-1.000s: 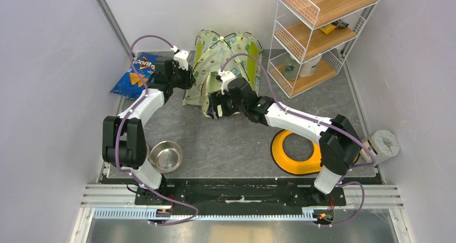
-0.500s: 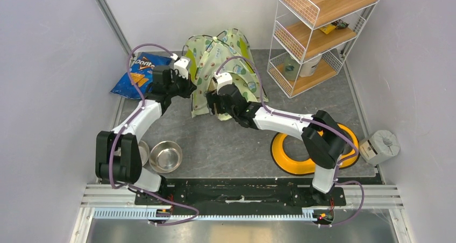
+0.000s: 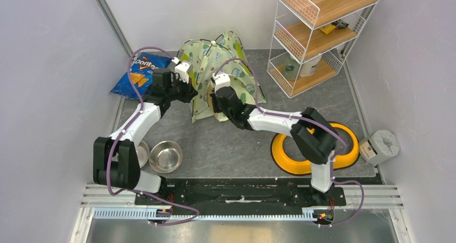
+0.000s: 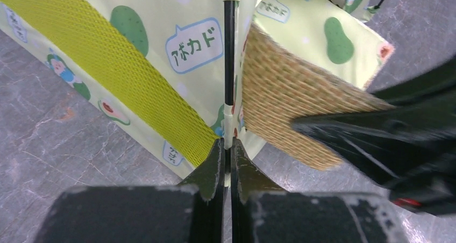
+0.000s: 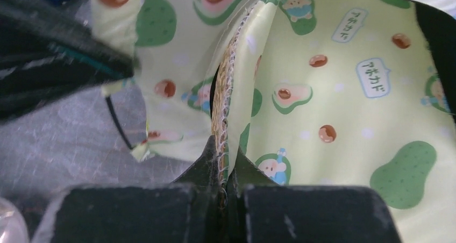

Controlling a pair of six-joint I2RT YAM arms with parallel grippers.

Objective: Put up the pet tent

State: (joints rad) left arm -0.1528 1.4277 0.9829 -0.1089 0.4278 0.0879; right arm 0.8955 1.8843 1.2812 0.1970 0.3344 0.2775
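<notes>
Right, status, left to right. Chip bag (image 3: 136, 74) lies far left, against the wall. Near left, a steel bowl (image 3: 165, 156) sits on the floor (image 3: 231, 146) just beside the left arm; a second bowl (image 3: 143, 150) is partly hidden behind that arm.

Left claw (image 4: 226, 149): fingers together, clamped on a thin black pole (image 4: 229, 55) at the tent's left corner, with the grip right at the white ferrule. A yellow-green mesh panel (image 4: 129, 76) runs just left of the pole.

Tent (image 3: 228, 47) is far centre, close to the back wall, between chip bag and shelf. The peak is up but the body is slumped and creased, with its near edge on the floor.

Right claw (image 5: 223, 157) is just right of the left one, close but apart. Its fingers are together, pinching the stitched edge of a tan woven panel (image 5: 220, 119) with printed fabric on the other face (mat or tent floor, cannot tell which). In the left wrist view its fingers are a dark blur over that panel.

Yellow ring (image 3: 297, 170) lies near right on the floor, partly under the right arm. Wire shelf (image 3: 318, 34) with wooden boards stands far right. Roll (image 3: 385, 142) sits at the right wall.
</notes>
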